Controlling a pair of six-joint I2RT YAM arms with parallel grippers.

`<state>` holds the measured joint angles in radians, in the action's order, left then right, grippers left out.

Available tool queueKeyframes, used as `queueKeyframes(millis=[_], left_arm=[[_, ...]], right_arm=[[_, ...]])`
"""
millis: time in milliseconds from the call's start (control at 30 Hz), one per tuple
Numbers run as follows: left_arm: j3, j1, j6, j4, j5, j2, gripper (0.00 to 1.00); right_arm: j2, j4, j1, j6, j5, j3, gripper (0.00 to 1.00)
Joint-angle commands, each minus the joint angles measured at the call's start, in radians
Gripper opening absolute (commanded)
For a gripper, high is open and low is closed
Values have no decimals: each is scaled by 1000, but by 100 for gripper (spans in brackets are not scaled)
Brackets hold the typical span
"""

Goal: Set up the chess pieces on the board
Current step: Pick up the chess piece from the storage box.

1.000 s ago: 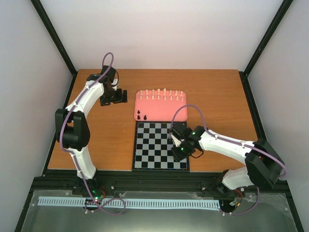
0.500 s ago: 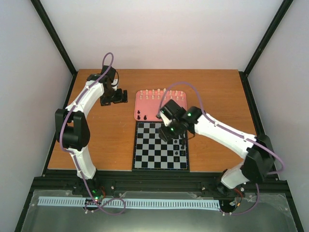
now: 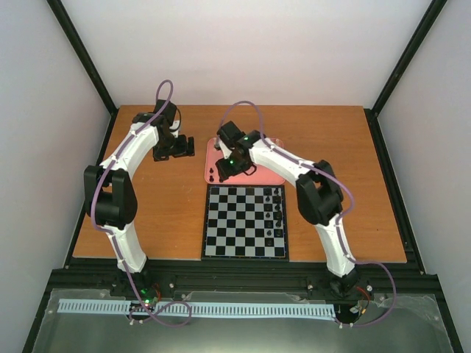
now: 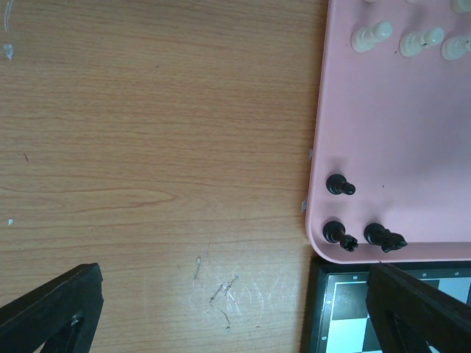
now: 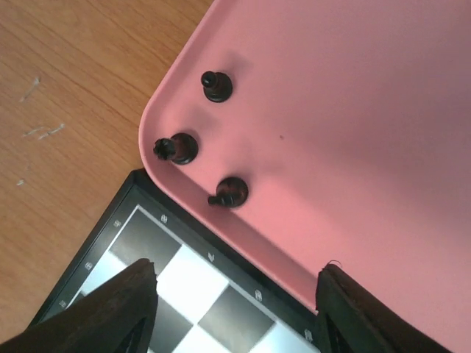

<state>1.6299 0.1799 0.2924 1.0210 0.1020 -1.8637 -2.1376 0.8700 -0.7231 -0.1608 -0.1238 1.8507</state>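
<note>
In the top view, the right gripper point(image 3: 224, 165) hangs over the near left corner of the tray point(image 3: 269, 176). Just below its fingers stand three black pieces point(image 3: 213, 176). The placed pieces point(image 3: 277, 213) stand in the two right columns of the board point(image 3: 235, 220). The left gripper point(image 3: 174, 147) hovers over the table point(image 3: 162, 213), well apart from the tray.

In the left wrist view, its fingers point(image 4: 51, 312) are wide apart with nothing between them. The three black pieces are ahead, toward the right finger, and the white pieces point(image 4: 372, 35) are farther ahead.

In the right wrist view, the fingers point(image 5: 110, 316) are also apart and empty, and the board corner lies between them. The nearest piece point(image 5: 229, 192) is just ahead of the gap, and the other two are farther ahead on the left finger's side.

I think the nearest piece should go first. Centre the gap on it, come straight down and close low on its body. The left finger must not touch the neighbour. Then lift straight up before crossing the tray rim.
</note>
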Motion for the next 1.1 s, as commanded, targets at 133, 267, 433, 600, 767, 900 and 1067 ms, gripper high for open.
queueKeyframes(millis=[133,267,433,600,767,900,1067], left_arm=[[19,0,13,-4,7,21,100],[16,0,13,-8,8,16,100],[21,0,13,-6,7,12,100],[16,0,11,-5,3,15,100],[19,0,10,-5,-1,12,100],[19,0,9,-5,-3,8,100],[19,0,10,-6,-3,5,100]], right_arm=[[-133,22,7,17,-97,126,56],[-167,28,10,15,-84,151,55],[-227,45,13,19,-104,189,49],[-274,76,16,21,-96,245,44],[-295,83,20,17,-93,282,36],[-310,95,24,18,-94,297,27],[-311,115,25,27,-103,302,15]])
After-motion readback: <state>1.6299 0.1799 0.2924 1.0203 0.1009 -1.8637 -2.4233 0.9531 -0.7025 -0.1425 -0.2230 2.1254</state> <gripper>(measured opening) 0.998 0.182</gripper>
